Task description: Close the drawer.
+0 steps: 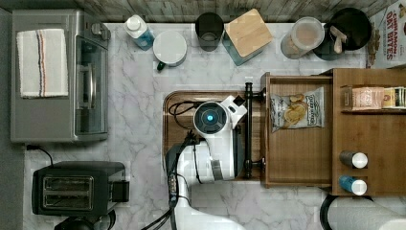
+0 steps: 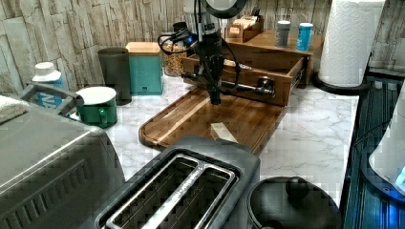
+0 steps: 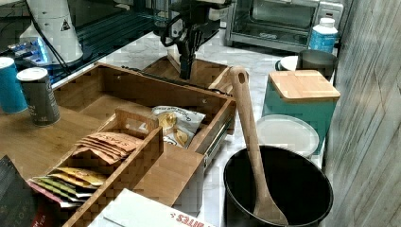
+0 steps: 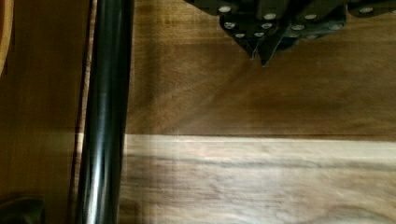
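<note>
**Drawer stands open as arm hovers at its handle**

The drawer [image 1: 297,165] juts from the cabinet [image 1: 378,139] over the serving tray [image 2: 191,121], a chip bag [image 1: 297,109] inside. The gripper [image 4: 259,52], fingertips pressed together and holding nothing, hangs just beside the black bar handle [image 4: 103,116]. A push landing low could slip under the bar or scrape the tray.

Light: even, bright — pale band on tray [image 4: 261,177]: lighter wood — wrist view soft, blurred
</note>
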Tool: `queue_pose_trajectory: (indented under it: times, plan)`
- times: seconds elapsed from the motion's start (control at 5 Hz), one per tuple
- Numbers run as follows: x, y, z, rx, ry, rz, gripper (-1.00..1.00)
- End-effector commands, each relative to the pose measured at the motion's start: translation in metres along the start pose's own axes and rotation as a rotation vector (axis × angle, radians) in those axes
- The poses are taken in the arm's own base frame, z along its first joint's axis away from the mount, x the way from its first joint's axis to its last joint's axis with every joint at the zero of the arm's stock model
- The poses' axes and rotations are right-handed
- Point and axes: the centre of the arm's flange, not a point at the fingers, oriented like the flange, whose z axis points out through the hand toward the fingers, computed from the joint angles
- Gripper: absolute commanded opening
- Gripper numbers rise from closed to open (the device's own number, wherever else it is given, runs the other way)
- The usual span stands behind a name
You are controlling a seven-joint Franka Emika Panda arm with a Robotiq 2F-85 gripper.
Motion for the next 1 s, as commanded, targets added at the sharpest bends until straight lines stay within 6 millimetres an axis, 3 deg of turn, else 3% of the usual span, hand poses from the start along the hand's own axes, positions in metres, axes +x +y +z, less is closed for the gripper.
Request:
queue_pose_trajectory:
  times: [0.2, 0.8, 1.0]
  plan:
    - [0.019, 0.068, -0.010, -0.058, 0.083, -0.093, -1.00]
    - [0.034, 0.158, -0.011, -0.039, 0.097, -0.144, -1.00]
    - [0.033, 0.185, -0.021, -0.053, 0.140, -0.103, -1.00]
